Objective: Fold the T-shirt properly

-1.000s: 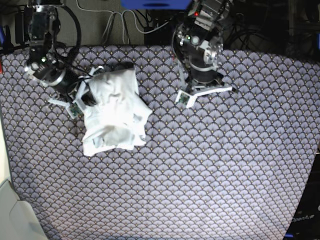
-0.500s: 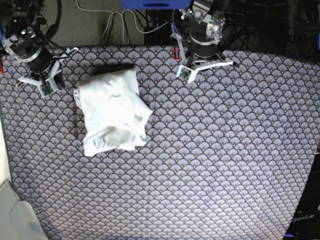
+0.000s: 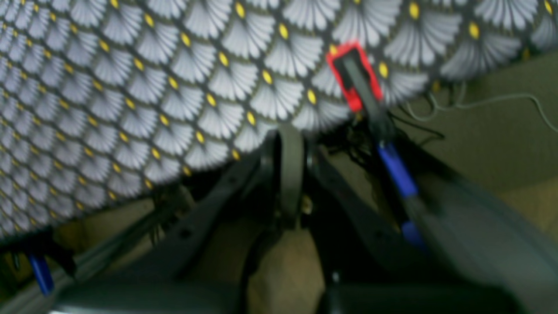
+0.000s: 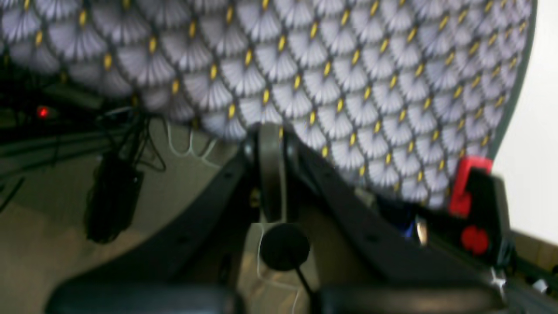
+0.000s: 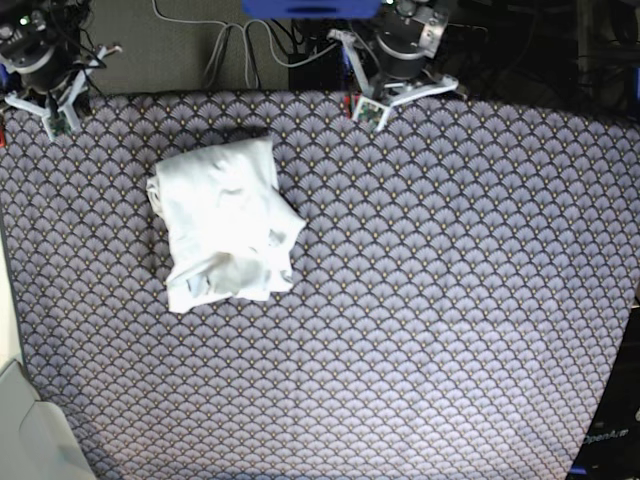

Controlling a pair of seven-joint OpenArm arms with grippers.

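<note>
While both arms move back at the far edge, the shirt (image 5: 226, 224) lies alone on the patterned surface (image 5: 420, 300), a rumpled white bundle left of centre in the base view, folded into a rough block with its lower edge lumpy and uneven. Neither arm touches it. Right hand (image 5: 42, 85) is still moving back at the far left corner of that view, left hand (image 5: 385, 75) at the far edge near the middle, well apart from the shirt. Cables (image 5: 235, 45) trail over the floor behind them.

From the left wrist, the picture is blurred. Left hand (image 3: 291, 148) points at the rim of the surface (image 3: 130, 87), its fingers pressed together with nothing between them. A red clip (image 3: 354, 76) sits on the surface's edge just beside it, with a blue-marked bar (image 3: 396, 170) below. No shirt shows here.

From the right wrist, also soft, right hand (image 4: 270, 148) has its fingers closed flat against each other, empty, over the edge of the surface (image 4: 348, 65). A red and black clamp (image 4: 475, 205) grips the rim to the right, and dark cables (image 4: 113, 183) hang over the floor on the left.
</note>
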